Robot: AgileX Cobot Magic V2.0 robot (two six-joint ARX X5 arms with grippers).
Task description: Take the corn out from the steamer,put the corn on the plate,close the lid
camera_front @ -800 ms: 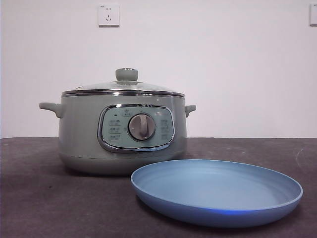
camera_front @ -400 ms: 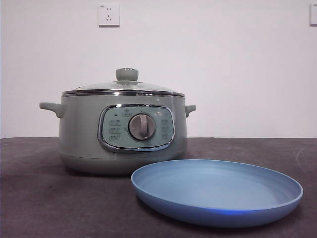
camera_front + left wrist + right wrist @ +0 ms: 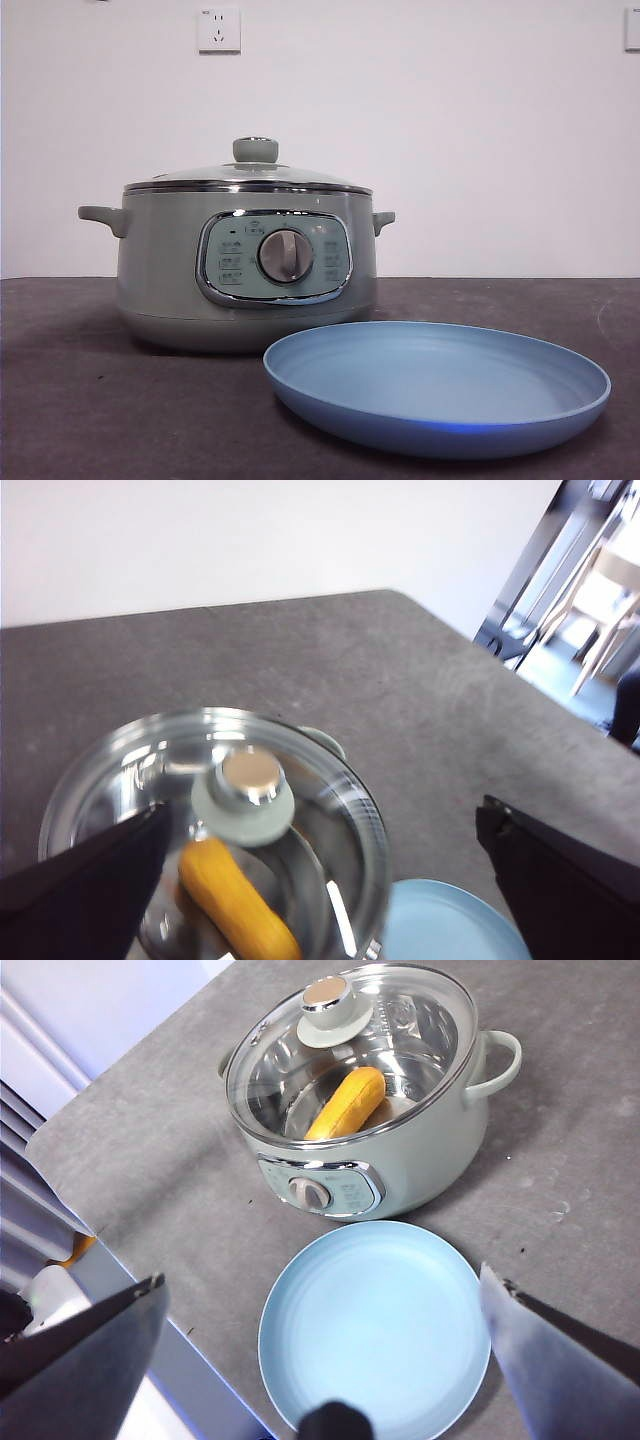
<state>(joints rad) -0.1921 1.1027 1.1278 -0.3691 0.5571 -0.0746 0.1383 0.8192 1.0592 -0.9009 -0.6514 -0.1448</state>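
Observation:
The sage-green steamer [image 3: 245,270] stands on the dark table with its glass lid [image 3: 250,175] on, knob [image 3: 256,150] up. The corn [image 3: 347,1102] lies inside the pot under the glass; it also shows in the left wrist view [image 3: 240,900]. The light blue plate [image 3: 437,385] lies empty in front of the steamer, to its right. My left gripper [image 3: 320,870] is open, high above the lid [image 3: 215,820], its jaws wide either side of the knob [image 3: 245,790]. My right gripper [image 3: 320,1360] is open, high above the plate [image 3: 375,1325] and steamer [image 3: 400,1150]. Neither gripper shows in the front view.
The table's edge [image 3: 160,1305] runs close by the plate in the right wrist view. A wall socket [image 3: 219,30] sits on the white wall behind the steamer. Chairs [image 3: 600,610] stand beyond the table's far corner.

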